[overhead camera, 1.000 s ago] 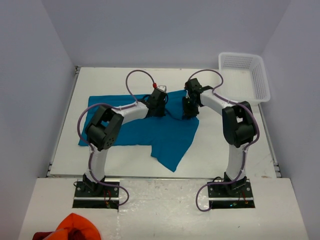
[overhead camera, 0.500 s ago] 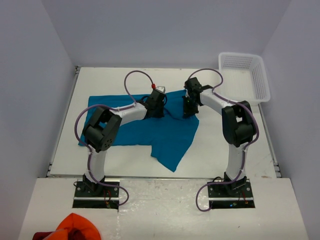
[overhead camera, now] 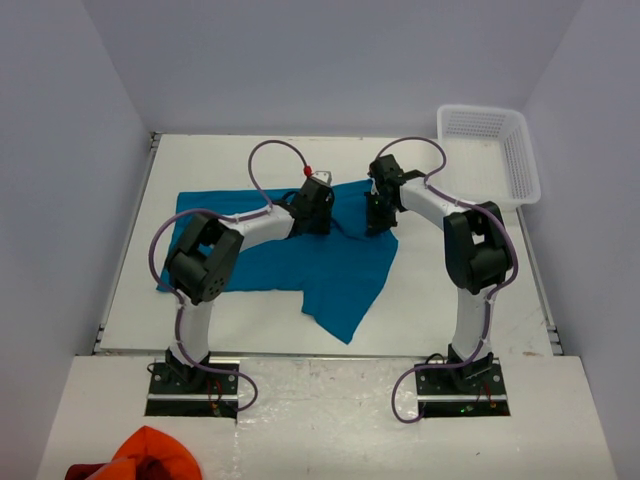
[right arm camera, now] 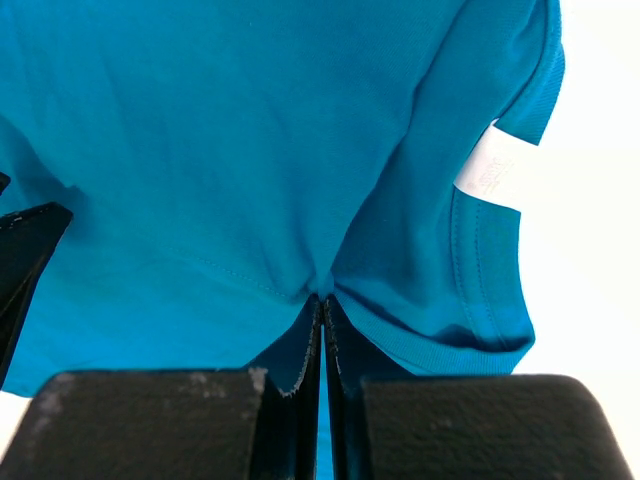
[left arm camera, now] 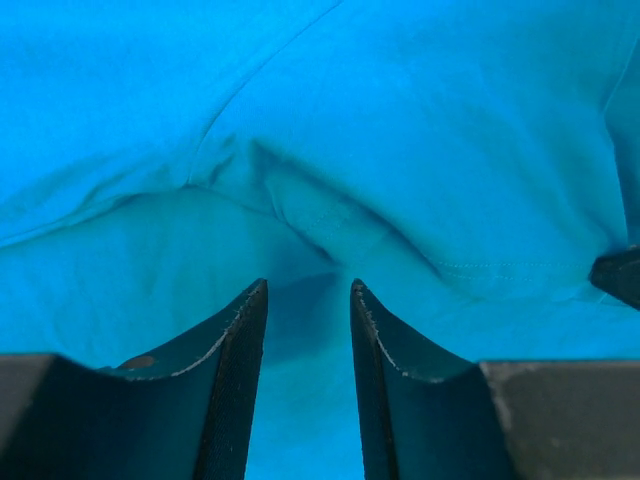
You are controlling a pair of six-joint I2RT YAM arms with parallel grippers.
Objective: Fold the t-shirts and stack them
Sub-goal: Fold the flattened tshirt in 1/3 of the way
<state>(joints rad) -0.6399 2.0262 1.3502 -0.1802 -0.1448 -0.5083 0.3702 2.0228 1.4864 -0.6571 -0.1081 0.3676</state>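
Bright, even overhead light, only faint soft shadows; wrist views show the t-shirt point(left arm camera: 420, 140) sharp and saturated.

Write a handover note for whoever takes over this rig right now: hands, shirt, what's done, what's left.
Left hand: open, jaws apart over the plain teal-blue cotton t-shirt, gripping nothing.
Right hand: shut on a pinch of that shirt near its far right edge.
Shirt: lies spread and uneven on the white table, not neatly folded.
Done: no finished fold, no stack.
Left: fold it, then stack.
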